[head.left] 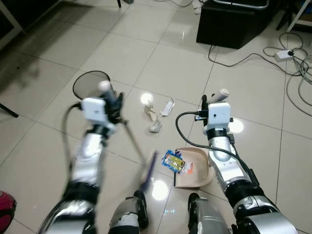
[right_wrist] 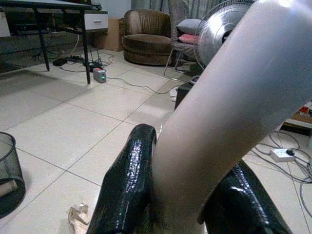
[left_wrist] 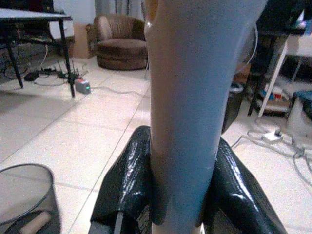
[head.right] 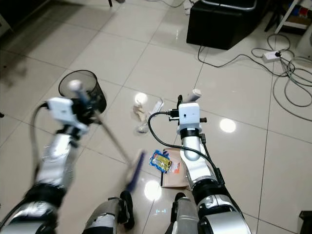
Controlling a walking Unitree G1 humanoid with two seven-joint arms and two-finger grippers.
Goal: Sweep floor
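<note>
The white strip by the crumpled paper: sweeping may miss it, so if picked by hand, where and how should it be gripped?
Grip the white strip at its middle, across its narrow width, coming straight down from above. It lies flat on the tile, long and slim, apart from the crumpled paper, so the sides are free.

broom (head.left: 147, 171): thin pale handle slanting down from the left gripper (left_wrist: 168, 195) to a blue brush head by the robot's feet — blurred in the head views; fingers (left_wrist: 124, 185) closed on the handle
dustpan (head.left: 195, 168): beige, lying flat on the floor, its handle gripped in the right gripper (right_wrist: 183, 195)
snack packet (head.left: 173, 161): blue and yellow, flat, lying across the dustpan's left edge
crumpled paper (head.left: 152, 117): pale scraps on the tiles — ahead of the dustpan
white strip (head.left: 167, 107): just beside the scraps
floor (head.left: 131, 58): glossy cream tiles
</note>
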